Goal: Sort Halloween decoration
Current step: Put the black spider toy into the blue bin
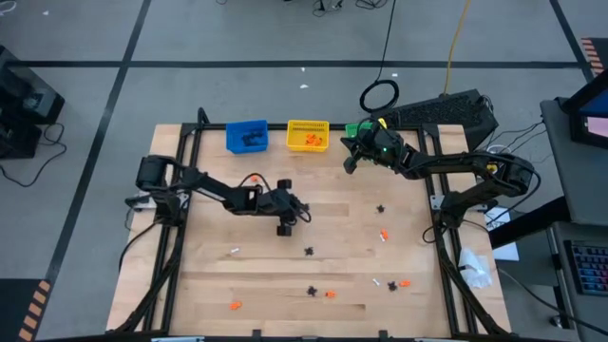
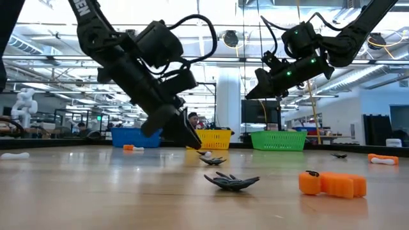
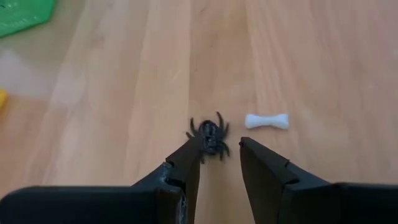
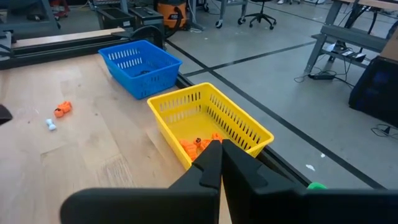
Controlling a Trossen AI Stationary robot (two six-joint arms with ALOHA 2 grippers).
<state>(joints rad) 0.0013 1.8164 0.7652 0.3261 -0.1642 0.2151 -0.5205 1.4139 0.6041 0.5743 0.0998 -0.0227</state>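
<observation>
Wood planks make up the table [image 1: 285, 294], with three bins along its far edge: a blue bin [image 1: 247, 136], a yellow bin [image 1: 308, 135] with orange pieces in it, and a green bin [image 1: 353, 128] partly under the right arm. Small black, orange and white trinkets lie scattered over the near half of the table.

On the left side, the left gripper [image 3: 221, 163] is low over the middle of the table, its fingers [image 3: 186, 165] parted narrowly with nothing between them yet. A black spider [image 3: 209, 136] lies on the wood just ahead of the tips, touching or almost touching one fingertip, and centred nearer that finger than the gap. A white bone [image 3: 267, 121] lies just beside the spider, its long axis across the line of the fingers. By my reading the step in hand is picking up the spider, and the gripper needs to go slightly forward and sideways so the spider sits between the tips.

Further right, the right gripper [image 4: 222, 163] hangs beside the green bin, fingers pressed together and empty.
</observation>
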